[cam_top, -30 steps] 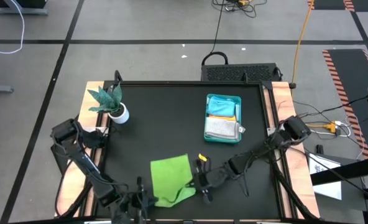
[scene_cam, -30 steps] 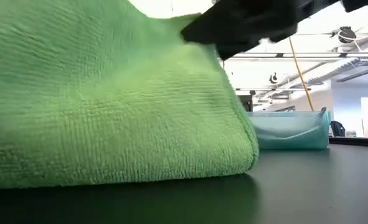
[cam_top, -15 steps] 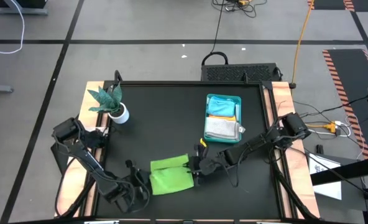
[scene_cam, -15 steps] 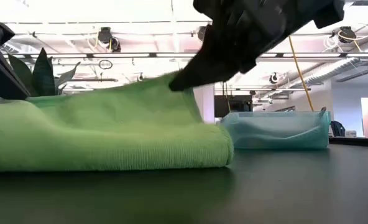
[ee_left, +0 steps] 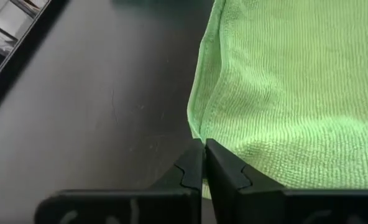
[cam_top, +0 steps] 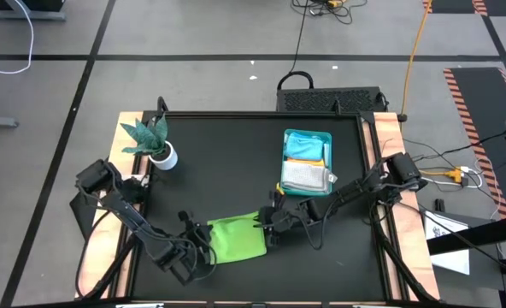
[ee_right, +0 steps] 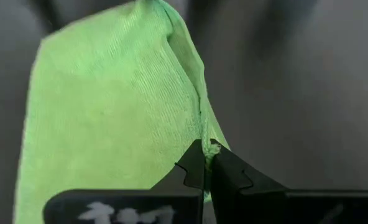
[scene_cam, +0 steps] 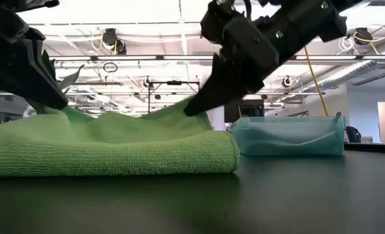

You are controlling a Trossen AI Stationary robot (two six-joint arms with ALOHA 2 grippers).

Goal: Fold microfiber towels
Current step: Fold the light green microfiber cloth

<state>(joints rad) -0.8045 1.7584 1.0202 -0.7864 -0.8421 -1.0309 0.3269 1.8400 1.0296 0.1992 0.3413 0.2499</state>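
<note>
A lime green towel (cam_top: 236, 239) lies folded double on the black table near its front edge, and also spans the lower left of the low view (scene_cam: 108, 146). My left gripper (cam_top: 204, 236) is shut on the towel's left end. My right gripper (cam_top: 265, 228) is shut on its right end. In the low view my left gripper (scene_cam: 61, 105) and my right gripper (scene_cam: 191, 110) each come down onto the towel's upper layer. A white-grey towel (cam_top: 303, 176) and a blue one (cam_top: 303, 147) lie in the teal tray (cam_top: 285, 162). My left gripper pinches the towel's hemmed edge at a left corner (ee_left: 198, 132) between its two fingers. It slants down from the table's left and near side. The upper layer rises to a small peak (scene_cam: 72, 116) at the fingers; the rest lies on the table. My right gripper pinches the towel's hemmed edge at its right far corner (ee_right: 202, 138) between its two fingers. It slants down from the table's right side. The upper layer rises to a small peak (scene_cam: 179, 109) at the fingers; the rest lies flat on the lower layer.
The teal tray stands at the back right of the table. A small green plant in a white pot (cam_top: 156, 144) stands at the back left. Bare black table lies between them and behind the towel.
Both grippers have carried the towel's near edge up and over toward the table's far edge, then down. The towel has folded over itself: the near half now lies on the far half, which stayed where it was. Both grippers have stayed shut.
</note>
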